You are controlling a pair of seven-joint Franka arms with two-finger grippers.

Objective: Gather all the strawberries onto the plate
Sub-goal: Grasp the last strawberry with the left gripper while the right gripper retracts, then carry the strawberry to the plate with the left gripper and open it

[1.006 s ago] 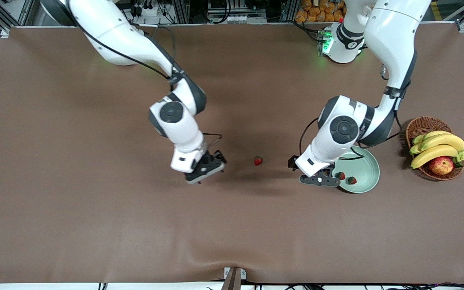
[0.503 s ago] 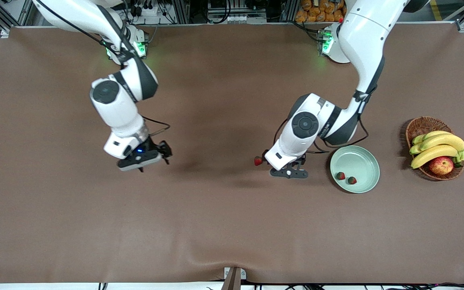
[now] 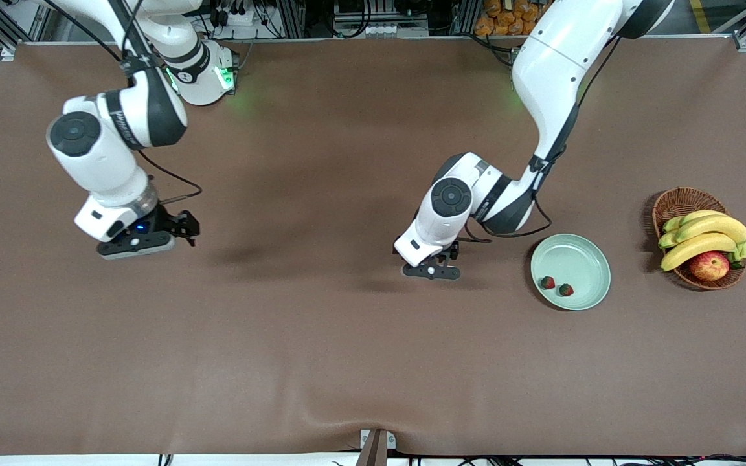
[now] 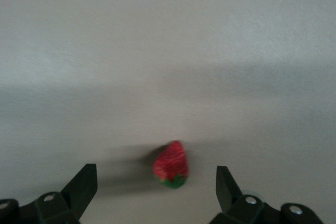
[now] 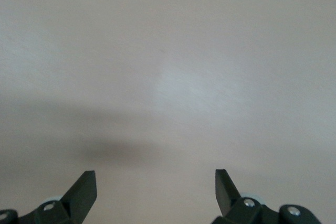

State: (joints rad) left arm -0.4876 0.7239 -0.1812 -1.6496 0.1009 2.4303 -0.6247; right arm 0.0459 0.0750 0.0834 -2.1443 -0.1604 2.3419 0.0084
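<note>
Two strawberries lie side by side in the pale green plate, on the part of it nearest the front camera. A third strawberry lies on the brown cloth, red with a green cap. My left gripper hangs over it and hides it in the front view. In the left wrist view the left gripper is open, its fingers apart on either side of the berry without touching it. My right gripper is open with nothing in it, over bare cloth toward the right arm's end.
A brown wicker basket stands beside the plate at the left arm's end of the table. It holds bananas and a red-yellow apple. A small post with a pale bracket rises at the table edge nearest the front camera.
The left gripper has left the plate and moved toward the table's middle, over the third strawberry. The right arm has drawn back toward its own end of the table.
</note>
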